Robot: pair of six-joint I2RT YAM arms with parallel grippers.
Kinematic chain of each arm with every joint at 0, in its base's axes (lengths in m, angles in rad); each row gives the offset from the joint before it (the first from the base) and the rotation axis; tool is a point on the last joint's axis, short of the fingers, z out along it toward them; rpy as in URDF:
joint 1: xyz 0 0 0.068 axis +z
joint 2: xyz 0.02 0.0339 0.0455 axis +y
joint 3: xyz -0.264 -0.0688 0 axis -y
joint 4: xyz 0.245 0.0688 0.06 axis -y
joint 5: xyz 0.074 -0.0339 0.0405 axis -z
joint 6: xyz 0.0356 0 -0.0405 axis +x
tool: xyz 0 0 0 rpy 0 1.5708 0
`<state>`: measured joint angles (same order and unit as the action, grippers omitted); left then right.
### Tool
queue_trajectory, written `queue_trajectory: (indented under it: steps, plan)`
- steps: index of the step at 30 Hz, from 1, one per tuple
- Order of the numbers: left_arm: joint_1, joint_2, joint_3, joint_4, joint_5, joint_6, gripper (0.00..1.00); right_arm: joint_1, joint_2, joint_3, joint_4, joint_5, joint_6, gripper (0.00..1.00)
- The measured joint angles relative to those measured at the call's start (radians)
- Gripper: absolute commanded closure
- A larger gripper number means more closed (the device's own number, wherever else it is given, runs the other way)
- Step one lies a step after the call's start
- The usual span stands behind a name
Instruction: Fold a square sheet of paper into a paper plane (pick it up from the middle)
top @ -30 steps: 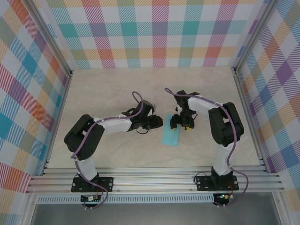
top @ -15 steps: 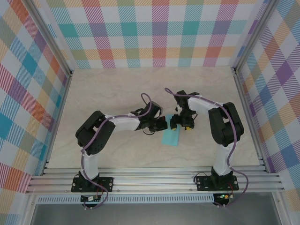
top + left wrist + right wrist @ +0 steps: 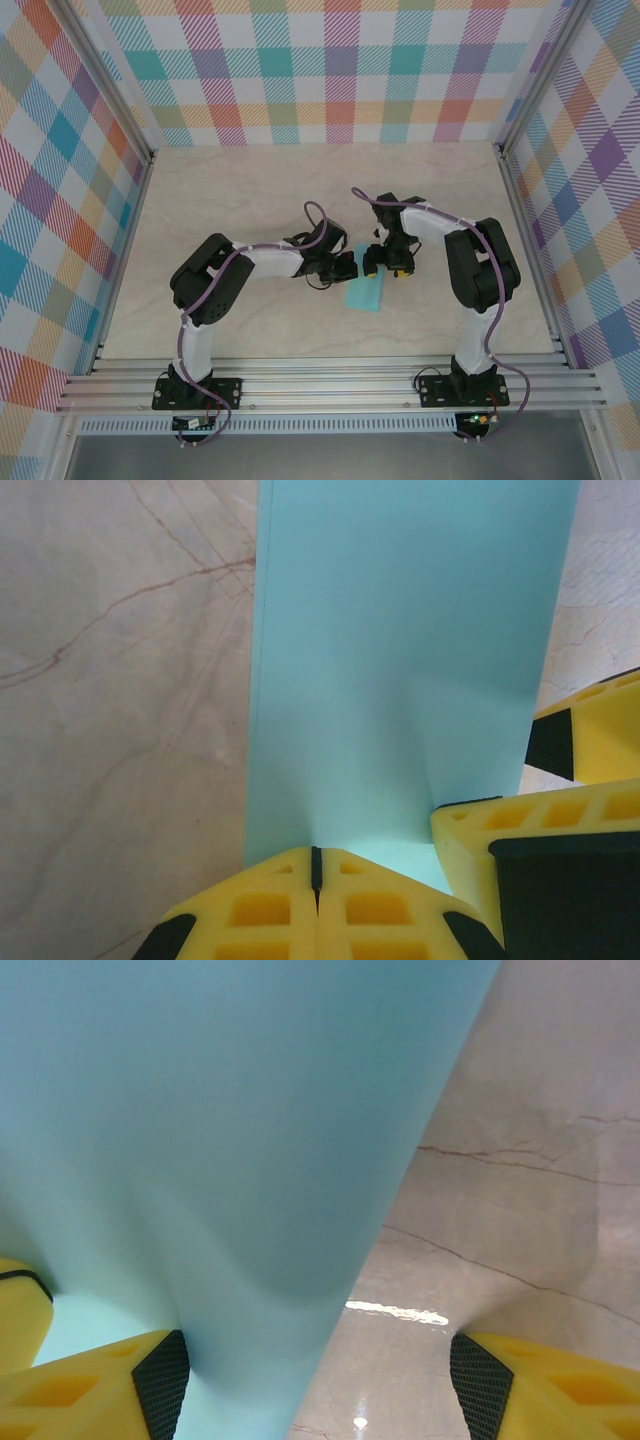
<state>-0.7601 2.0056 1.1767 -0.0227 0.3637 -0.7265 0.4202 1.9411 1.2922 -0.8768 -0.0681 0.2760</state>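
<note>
One hard tug from my left gripper, shut at the far end of the sheet, could crumple it; my right gripper stands wide beside it.

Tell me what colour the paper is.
The paper is plain light blue, clearest in the left wrist view.

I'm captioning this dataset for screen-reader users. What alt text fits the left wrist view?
A folded strip of light-blue paper lies on a marbled table, stretching away from the camera. The left tool has its yellow fingertips shut at the paper's near edge, and the right tool sits open at its right edge.
</note>
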Motion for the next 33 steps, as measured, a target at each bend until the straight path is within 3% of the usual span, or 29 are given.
queue_trajectory:
  steps: [8, 11, 13, 17, 21, 26, 33]
  plan:
    - [-0.002, 0.0, 0.0, -0.005, -0.009, 0.0, 1.0, -0.003, -0.036, -0.022, 0.036, -0.023, 0.021, 0.16]
    - [-0.002, 0.0, 0.0, -0.005, -0.009, 0.001, 1.0, -0.026, -0.107, -0.063, 0.077, -0.048, 0.034, 0.17]
    - [-0.002, 0.0, 0.0, -0.005, -0.009, 0.001, 1.0, -0.056, -0.178, -0.098, 0.105, -0.081, 0.046, 0.25]
    - [-0.002, 0.0, 0.0, -0.005, -0.009, 0.001, 1.0, -0.116, -0.29, -0.156, 0.176, -0.207, 0.077, 0.53]
    - [-0.002, 0.0, 0.0, -0.005, -0.009, 0.001, 1.0, -0.122, -0.294, -0.216, 0.282, -0.371, 0.124, 0.69]
    - [-0.002, 0.0, 0.0, -0.005, -0.009, 0.001, 1.0, -0.118, -0.252, -0.264, 0.349, -0.467, 0.158, 0.73]
    - [-0.002, 0.0, 0.0, -0.005, -0.009, 0.002, 1.0, -0.134, -0.208, -0.316, 0.411, -0.498, 0.161, 0.73]
